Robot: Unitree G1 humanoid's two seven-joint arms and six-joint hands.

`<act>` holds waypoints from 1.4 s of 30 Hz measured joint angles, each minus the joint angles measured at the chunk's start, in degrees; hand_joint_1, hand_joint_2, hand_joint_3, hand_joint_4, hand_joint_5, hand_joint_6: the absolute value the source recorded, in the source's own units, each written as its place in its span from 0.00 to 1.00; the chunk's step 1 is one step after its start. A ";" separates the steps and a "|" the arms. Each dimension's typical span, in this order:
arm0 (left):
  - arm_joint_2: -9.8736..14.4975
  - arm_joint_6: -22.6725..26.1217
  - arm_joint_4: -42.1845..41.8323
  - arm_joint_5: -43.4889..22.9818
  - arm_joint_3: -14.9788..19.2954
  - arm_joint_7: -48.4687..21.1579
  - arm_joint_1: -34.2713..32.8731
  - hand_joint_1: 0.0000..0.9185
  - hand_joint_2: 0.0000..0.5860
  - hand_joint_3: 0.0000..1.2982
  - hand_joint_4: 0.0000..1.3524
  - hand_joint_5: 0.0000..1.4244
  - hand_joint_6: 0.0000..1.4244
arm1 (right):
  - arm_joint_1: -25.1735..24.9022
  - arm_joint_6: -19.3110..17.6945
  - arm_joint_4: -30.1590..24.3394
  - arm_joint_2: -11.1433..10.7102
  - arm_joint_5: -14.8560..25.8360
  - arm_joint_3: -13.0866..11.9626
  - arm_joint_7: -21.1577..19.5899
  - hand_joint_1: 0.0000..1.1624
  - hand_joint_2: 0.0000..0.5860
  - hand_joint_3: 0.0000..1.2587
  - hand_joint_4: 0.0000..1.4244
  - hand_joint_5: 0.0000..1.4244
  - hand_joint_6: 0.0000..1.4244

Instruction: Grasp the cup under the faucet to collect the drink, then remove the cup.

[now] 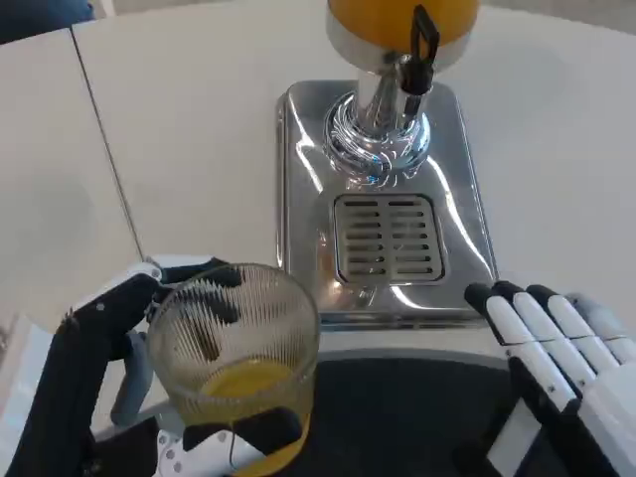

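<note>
Head view: your left hand (pixel 149 397) grips the ribbed glass cup (pixel 238 358), fingers wrapped around its wall, orange drink pooled in the bottom, near the tabletop's (pixel 179 129) front edge, clear of the dispenser's steel drip tray (pixel 388 238) and faucet (pixel 419 55). Your right hand (pixel 566 348) lies released, fingers straight and together, just beside the tray's front right corner, holding nothing.

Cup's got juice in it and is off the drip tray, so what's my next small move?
Probably move the ribbed glass cup right, toward the right hand, still gripped. The left hand holds it clear of the dispenser's drip grate, away from the faucet.
</note>
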 measured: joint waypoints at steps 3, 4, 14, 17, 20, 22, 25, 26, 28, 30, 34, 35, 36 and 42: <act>-0.54 -1.50 -0.02 0.17 0.02 -0.06 0.62 0.90 0.00 0.88 0.91 0.89 1.00 | 0.71 -1.09 -0.87 0.21 0.00 1.28 0.00 0.17 0.80 0.00 0.00 0.00 0.00; -0.61 -1.80 -0.02 0.17 0.03 -0.11 0.67 0.90 0.00 0.88 0.91 0.89 1.00 | 0.78 -1.43 -1.12 0.21 0.00 1.44 0.00 0.17 0.80 0.00 0.00 0.00 0.00; -1.55 -1.87 -0.18 0.17 -0.07 -1.17 0.50 0.90 0.00 0.88 0.91 0.89 1.00 | 3.77 -3.76 -1.80 0.18 0.55 2.97 0.01 0.16 0.80 0.00 0.00 0.00 0.00; -1.72 -1.87 -0.19 0.18 -0.11 -1.62 0.34 0.91 0.00 0.88 0.91 0.89 1.00 | 3.84 -4.26 -2.09 -0.09 0.77 3.61 0.26 0.16 0.80 0.00 0.00 0.00 0.00; -1.80 -1.87 -0.23 0.18 -0.10 -1.89 -0.08 0.91 0.00 0.88 0.91 0.89 1.00 | 4.29 -4.92 -2.56 -0.49 1.14 4.19 0.62 0.16 0.83 0.00 0.00 0.00 0.00; -1.79 -1.87 -0.58 0.18 -0.08 -2.26 -0.26 0.91 0.00 0.88 0.91 0.89 1.00 | 4.50 -5.13 -2.65 -0.50 1.15 4.63 0.91 0.15 0.83 0.00 0.00 0.00 0.00; -1.75 -1.87 -0.92 0.17 -0.08 -2.74 -0.26 0.91 0.00 0.88 0.91 0.89 1.00 | 4.45 -5.10 -2.83 -0.46 1.15 5.09 1.44 0.15 0.83 0.00 0.00 0.00 0.00; -1.74 -1.87 -0.92 0.17 -0.09 -2.97 -0.26 0.91 0.00 0.88 0.91 0.89 1.00 | 4.35 -5.07 -3.02 -0.41 1.15 5.20 1.74 0.15 0.83 0.00 0.00 0.00 0.00; -1.73 -1.87 -0.92 0.17 -0.14 -3.28 -0.36 0.91 0.00 0.88 0.91 0.89 1.00 | 3.83 -4.88 -3.23 -0.14 1.13 5.55 2.07 0.15 0.83 0.00 0.00 0.00 0.00; -1.75 -1.87 -0.92 0.21 -0.36 -3.50 -0.54 0.91 0.00 0.88 0.91 0.89 1.00 | 3.27 -4.45 -3.24 0.36 1.02 5.88 2.24 0.15 0.83 0.00 0.00 0.00 0.00; -2.08 -1.84 -0.99 0.50 -1.17 -3.54 -1.00 0.91 0.00 0.88 0.91 0.89 1.00 | 2.29 -3.62 -3.22 1.88 -0.36 7.22 2.37 0.15 0.83 0.00 0.00 0.00 0.00; -2.21 -1.82 -1.03 0.51 -1.25 -3.54 -1.06 0.91 0.00 0.88 0.91 0.88 1.00 | 2.22 -3.52 -3.22 2.15 -0.53 7.50 2.37 0.15 0.83 0.00 0.00 0.00 0.00; -2.34 -1.76 -1.11 0.51 -1.35 -3.55 -1.11 0.91 0.00 0.88 0.91 0.88 1.00 | 2.12 -3.49 -3.22 2.43 -0.88 7.82 2.37 0.15 0.83 0.00 0.00 0.00 0.00; -2.54 -1.69 -1.69 0.54 -2.05 -4.21 -1.02 0.91 0.00 0.88 0.91 0.88 1.00 | 1.27 -3.22 -3.08 3.31 -2.33 9.42 2.38 0.14 0.83 0.00 0.00 0.00 0.00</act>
